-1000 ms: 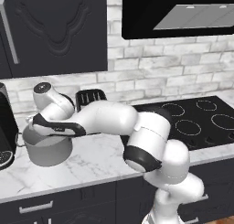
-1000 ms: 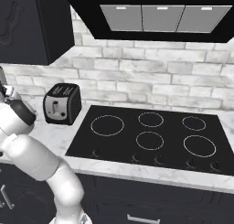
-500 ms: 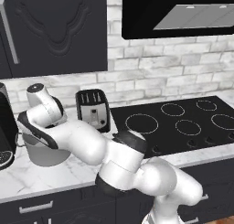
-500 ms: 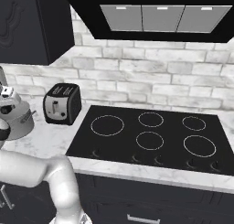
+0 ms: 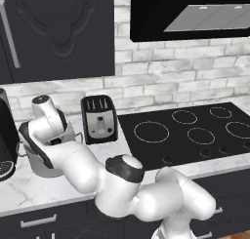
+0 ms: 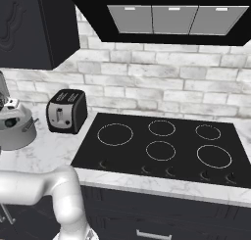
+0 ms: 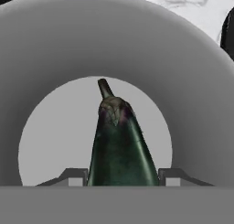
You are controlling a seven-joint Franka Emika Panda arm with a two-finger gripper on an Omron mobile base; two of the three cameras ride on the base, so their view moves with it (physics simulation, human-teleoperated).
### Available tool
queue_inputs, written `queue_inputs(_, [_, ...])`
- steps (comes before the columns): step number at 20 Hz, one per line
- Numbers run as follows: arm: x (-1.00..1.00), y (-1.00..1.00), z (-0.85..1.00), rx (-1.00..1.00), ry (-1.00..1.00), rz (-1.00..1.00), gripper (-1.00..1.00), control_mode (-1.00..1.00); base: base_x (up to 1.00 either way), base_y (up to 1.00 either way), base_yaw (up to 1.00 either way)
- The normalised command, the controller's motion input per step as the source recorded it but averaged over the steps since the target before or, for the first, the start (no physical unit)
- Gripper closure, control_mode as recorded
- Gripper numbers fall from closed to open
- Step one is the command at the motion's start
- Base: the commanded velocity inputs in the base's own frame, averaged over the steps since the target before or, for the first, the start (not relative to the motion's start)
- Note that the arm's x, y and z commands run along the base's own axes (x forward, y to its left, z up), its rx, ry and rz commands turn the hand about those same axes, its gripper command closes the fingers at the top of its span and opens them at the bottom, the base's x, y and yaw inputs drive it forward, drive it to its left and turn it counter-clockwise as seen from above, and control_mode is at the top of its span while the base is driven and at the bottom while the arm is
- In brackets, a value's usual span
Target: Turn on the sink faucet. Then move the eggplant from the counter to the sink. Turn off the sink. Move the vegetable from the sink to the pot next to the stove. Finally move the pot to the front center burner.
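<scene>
Holding the eggplant inside the pot

Seen from the hand, the gripper (image 7: pixel 122 176) has its two tips against either side of the eggplant (image 7: pixel 119 143), whose stem points toward the pot's floor. The pot (image 7: pixel 55 49) walls ring the eggplant all round; whether it touches the floor cannot be told.

From the left base camera, the pot (image 5: pixel 45 166) stands on the counter (image 5: pixel 29 191), with the arm's wrist over its mouth hiding the inside. A toaster (image 5: pixel 99 118) stands just beside the pot, between it and the stove (image 5: pixel 190 133). A dark appliance (image 5: pixel 7 143) sits close on the pot's other side.

From the right base camera, the pot (image 6: pixel 17 131) shows its side handle, the toaster (image 6: pixel 66 110) its lever side, and the stove (image 6: pixel 162 146) five white rings with knobs along its front edge.
</scene>
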Motion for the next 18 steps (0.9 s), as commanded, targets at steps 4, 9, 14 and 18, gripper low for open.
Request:
queue_inputs(4, [0.07, -0.06, -0.33, 0.02, 0.00, 0.03, 1.00, -1.00, 0.00, 0.00, 0.00])
queue_inputs(9, [0.05, 0.00, -0.32, 0.00, 0.00, 0.03, 1.00, -1.00, 0.00, 0.00, 0.00])
queue_inputs(14, [0.09, 0.00, -0.24, 0.00, 0.00, 0.03, -1.00, -1.00, 0.00, 0.00, 0.00])
queue_inputs(18, [0.02, 0.00, 0.00, 0.01, 0.00, 0.02, -1.00, -1.00, 0.00, 0.00, 0.00])
